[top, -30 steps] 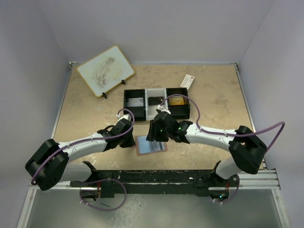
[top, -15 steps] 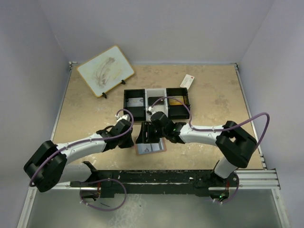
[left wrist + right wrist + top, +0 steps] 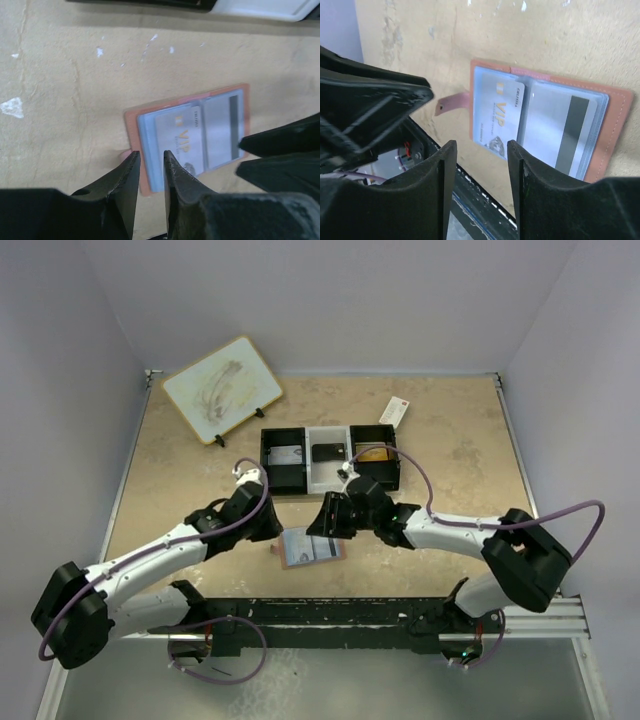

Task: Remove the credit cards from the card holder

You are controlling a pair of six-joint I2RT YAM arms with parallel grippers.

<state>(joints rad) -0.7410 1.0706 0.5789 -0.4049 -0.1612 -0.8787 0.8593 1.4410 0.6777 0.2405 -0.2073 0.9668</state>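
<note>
Left arm (image 3: 150,552) and right arm (image 3: 450,528): white tubular links, bulky black joints (image 3: 525,565), a looping purple cable (image 3: 575,525) each, tapered matte-black fingers (image 3: 430,200).

The card holder (image 3: 312,547) lay open and flat on the table (image 3: 450,470), between the left gripper (image 3: 272,533) and the right gripper (image 3: 325,524), each near one edge. Just beyond the right gripper stood a three-compartment tray (image 3: 264,450).

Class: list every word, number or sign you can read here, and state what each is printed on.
"VIP": on the silvery card in the open card holder.
Small print along that card's edge: too blurred to read.
White packet: any marking too small to read.
</note>
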